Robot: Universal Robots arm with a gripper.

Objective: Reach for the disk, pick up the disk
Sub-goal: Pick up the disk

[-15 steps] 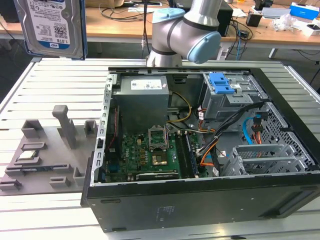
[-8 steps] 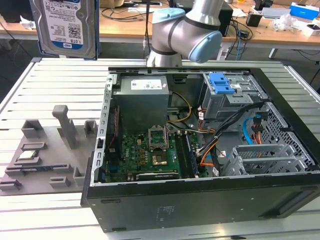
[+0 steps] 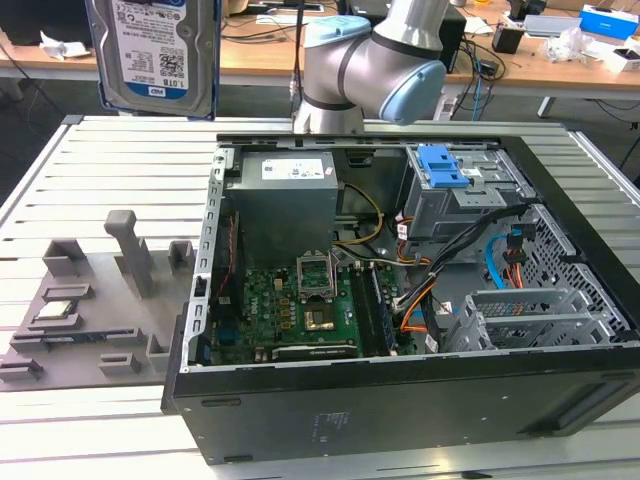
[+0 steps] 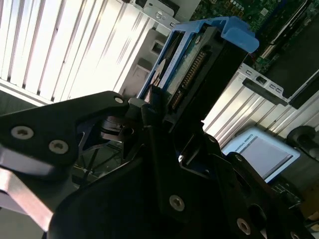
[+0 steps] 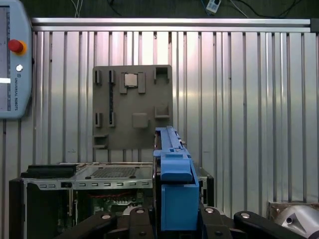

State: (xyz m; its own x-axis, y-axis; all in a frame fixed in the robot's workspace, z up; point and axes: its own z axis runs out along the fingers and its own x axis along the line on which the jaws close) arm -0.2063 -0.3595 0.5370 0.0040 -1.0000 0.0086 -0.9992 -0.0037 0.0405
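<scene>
Gripper: the black two-finger gripper (image 5: pixel 177 221) is narrow, its fingers (image 5: pixel 142 225) clamped on the two flat faces of the disk.
Disk position: the flat rectangular silver metal disk (image 5: pixel 174 169) stands on edge between the fingers, in the air above the table. In the exterior view the disk (image 3: pixel 155 55) hangs at the exterior view's upper left, well apart from the case.
Surface: a ribbed aluminium slat table (image 3: pixel 110 170).
On the surface: a grey moulded fixture plate (image 3: pixel 90 300) with slots and posts lies toward the exterior view's left. A small square silver processor chip (image 3: pixel 55 310) sits in one recess. An open black computer case (image 3: pixel 400 400) lies just beside the plate, toward the exterior view's right.
Case interior: a green motherboard (image 3: pixel 290 300), a grey power supply box (image 3: pixel 285 200), and a grey metal drive cage with a blue plastic latch (image 3: pixel 445 185).
Room: wooden desks (image 3: pixel 260 55) with cables and boxes stand behind the table.
Edges: in the first wrist view a raised rail (image 5: pixel 169 22) bounds the table and a grey teach pendant with a red button (image 5: pixel 12 64) rests at one side.
Open room: bare slats surround the plate.
Disk appearance: a white-and-blue label faces the exterior camera; in the second wrist view a blue plastic side bracket (image 4: pixel 234 32) wraps the edge and a connector pin row (image 4: pixel 192 69) shows on the end.
</scene>
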